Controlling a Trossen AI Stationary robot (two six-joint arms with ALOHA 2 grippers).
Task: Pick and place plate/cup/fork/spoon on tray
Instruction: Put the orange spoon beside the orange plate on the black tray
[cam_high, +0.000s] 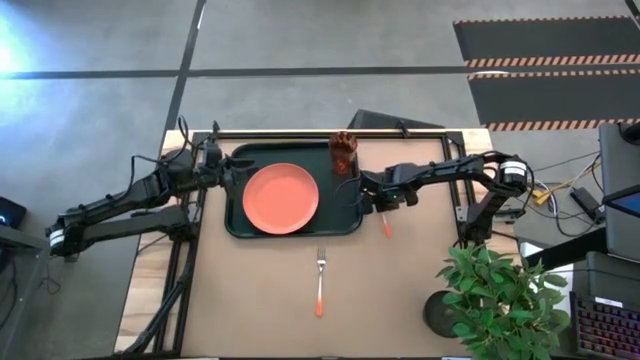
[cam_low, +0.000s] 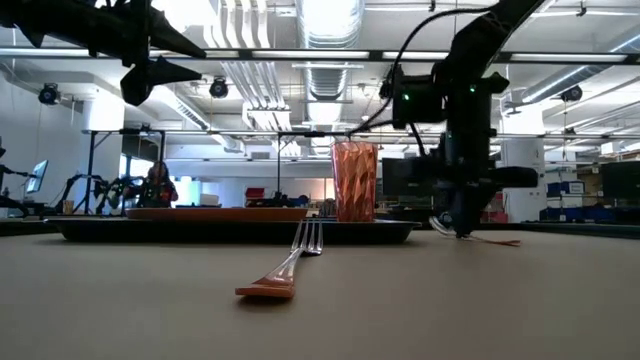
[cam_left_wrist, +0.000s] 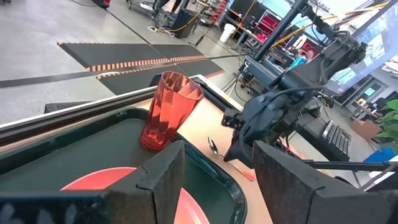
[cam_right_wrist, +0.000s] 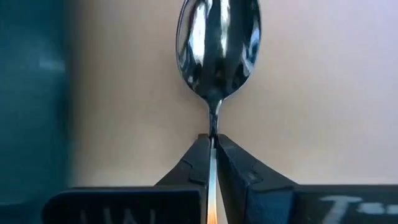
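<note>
The dark tray lies at the table's far middle. The coral plate lies flat in it, and the reddish cup stands upright at its far right corner. The fork lies flat on the table nearer me, tines toward the tray. The spoon lies just right of the tray, with my right gripper shut on it. My left gripper is open and empty, raised above the tray's left end; it also shows in the low view. My right gripper pinches the spoon's thin neck between its two fingertips, just behind the silver bowl. The fingers point down from above, and the orange handle runs back between them. In the low view the handle's free end lies low on the table.
A potted green plant stands at the table's near right corner. Bare tabletop lies around the fork and to the near left. The right arm's base and cables stand at the right edge.
</note>
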